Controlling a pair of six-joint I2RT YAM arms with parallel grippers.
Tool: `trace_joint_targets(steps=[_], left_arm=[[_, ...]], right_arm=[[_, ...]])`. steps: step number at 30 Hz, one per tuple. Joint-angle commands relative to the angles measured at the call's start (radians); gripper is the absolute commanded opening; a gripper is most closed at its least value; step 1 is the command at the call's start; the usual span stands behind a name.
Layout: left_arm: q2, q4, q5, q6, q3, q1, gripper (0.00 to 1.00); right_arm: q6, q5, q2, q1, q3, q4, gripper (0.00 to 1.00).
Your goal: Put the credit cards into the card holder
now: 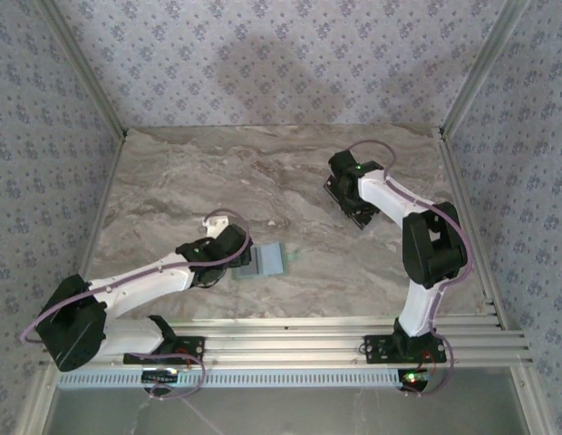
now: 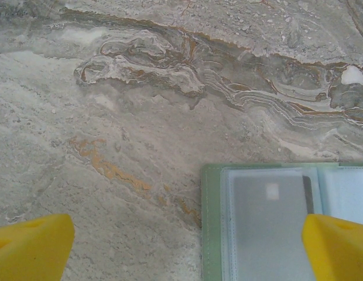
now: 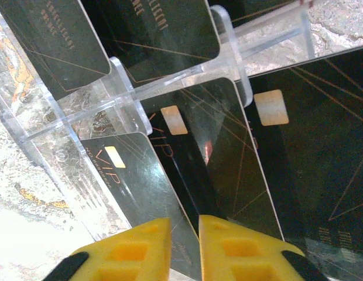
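Observation:
The card holder lies open on the marble, pale green with clear sleeves. A grey shape with a pale square shows through one sleeve. My left gripper hovers at its left edge, open wide, with one yellow finger over the sleeve and the other over bare marble. Several black credit cards lean in a clear acrylic rack at the back right. My right gripper is down on them. Its jaws stand nearly closed around the edge of a VIP card, with a small gap still showing.
The table is grey-brown marble with patterned walls on three sides and aluminium rails along the near edge. Bare marble lies to the left of and beyond the holder.

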State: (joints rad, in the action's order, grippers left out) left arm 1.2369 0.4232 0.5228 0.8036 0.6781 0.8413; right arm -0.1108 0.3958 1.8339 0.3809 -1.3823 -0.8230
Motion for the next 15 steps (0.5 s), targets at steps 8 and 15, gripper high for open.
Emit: trace_joint_targets(steps=[8,15], left_arm=[[0.013,0.002,-0.007,-0.009,0.021,-0.009,1.00],[0.013,0.002,-0.007,-0.010,0.023,-0.009,1.00]], right_arm=[[-0.013,-0.119,-0.041,0.007,0.018,-0.009,0.07],[-0.010,-0.177,-0.043,0.007,0.026,-0.005,0.17]])
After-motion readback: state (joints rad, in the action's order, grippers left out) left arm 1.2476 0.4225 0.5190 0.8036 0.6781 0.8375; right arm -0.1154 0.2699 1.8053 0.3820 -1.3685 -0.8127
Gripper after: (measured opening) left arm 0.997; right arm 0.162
